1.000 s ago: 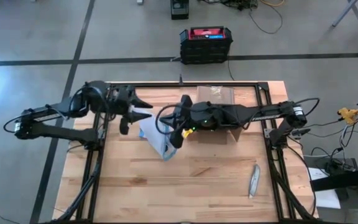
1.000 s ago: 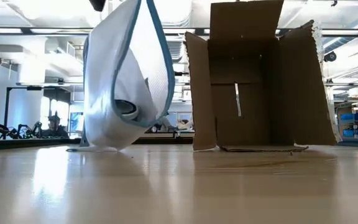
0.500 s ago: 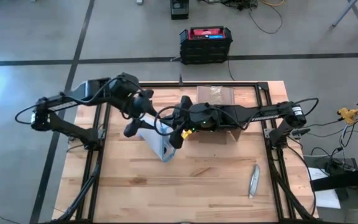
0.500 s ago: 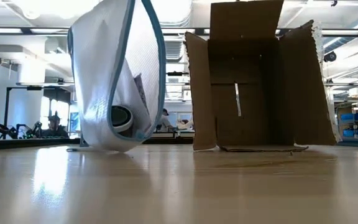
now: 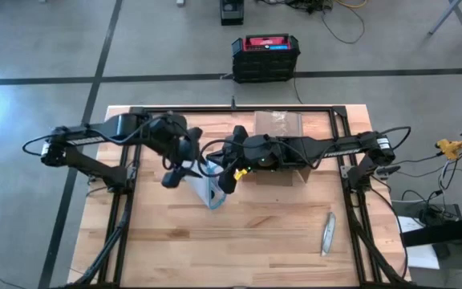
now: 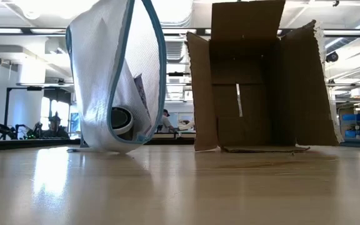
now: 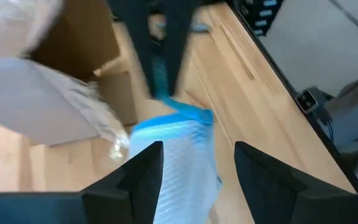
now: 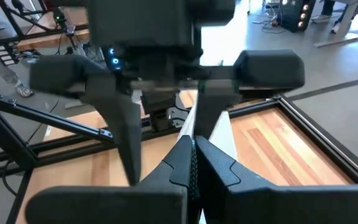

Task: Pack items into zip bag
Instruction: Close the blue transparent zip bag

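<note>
The zip bag (image 6: pixel 105 75), clear with a blue strip, hangs from my right gripper (image 5: pixel 229 178), which is shut on its top, above the table's middle. The bag's bottom (image 6: pixel 105 147) rests on the table. A whitish ring-shaped item (image 6: pixel 121 120) lies low inside the bag. My left gripper (image 7: pixel 197 163) is open just left of the right one, tipped downward. In the left wrist view its two fingers stand on either side of the bag's upper part (image 7: pixel 178 152). My right gripper pinches the bag's top edge at the blue strip (image 7: pixel 161 84) between its two shut fingers, which point slanting down. The bag hangs below them with its mouth bulged apart and its bottom on the table. My left gripper: I cannot tell whether its fingers touch the bag.
An open brown cardboard box (image 6: pixel 261 81) stands behind the right arm toward the far edge (image 5: pixel 283 127). A slim grey tool (image 5: pixel 327 233) lies near the right front. A black and red case (image 5: pixel 265 56) sits on the floor beyond the table.
My left gripper has moved a little toward the table's front and down, beside the bag and the right gripper, and has tipped downward. The bag's left wall has bulged outward, so the bag stands wider. The ring inside has shifted slightly left. The bag's bottom stayed on the table.
</note>
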### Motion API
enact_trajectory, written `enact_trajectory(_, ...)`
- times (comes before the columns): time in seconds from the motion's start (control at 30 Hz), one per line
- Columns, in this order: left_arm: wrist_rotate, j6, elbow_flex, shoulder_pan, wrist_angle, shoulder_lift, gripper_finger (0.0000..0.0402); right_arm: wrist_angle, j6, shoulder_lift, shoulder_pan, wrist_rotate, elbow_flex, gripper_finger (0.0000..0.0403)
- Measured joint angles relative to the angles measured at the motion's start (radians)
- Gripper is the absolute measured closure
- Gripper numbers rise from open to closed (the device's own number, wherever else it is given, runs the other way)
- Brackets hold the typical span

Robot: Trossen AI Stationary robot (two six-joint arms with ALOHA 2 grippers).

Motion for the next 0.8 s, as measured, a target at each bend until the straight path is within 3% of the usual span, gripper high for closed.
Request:
enact_trajectory(0.17,-0.126,-0.014,-0.03,-0.009,0.022,0.013,0.0222,-0.001,0.0,0.0,0.001,0.0,0.0,0.0403)
enact_trajectory(0.27,-0.135,-0.028,-0.037,-0.009,0.034,0.013,0.0238,-0.002,0.0,0.0,0.003,0.0,0.0,0.0403)
enact_trajectory(0.37,-0.132,-0.044,-0.036,-0.009,0.048,0.013,0.0281,-0.017,0.008,0.0,0.002,0.001,0.0,0.0403)
enact_trajectory(0.53,-0.118,-0.057,-0.008,-0.009,0.04,0.008,0.0388,-0.11,0.038,0.0,0.005,0.024,0.0,0.0403)
enact_trajectory(0.8,-0.138,-0.064,0.069,-0.006,-0.07,-0.023,0.0401,-0.304,0.096,-0.023,0.02,0.095,0.0,0.0403)
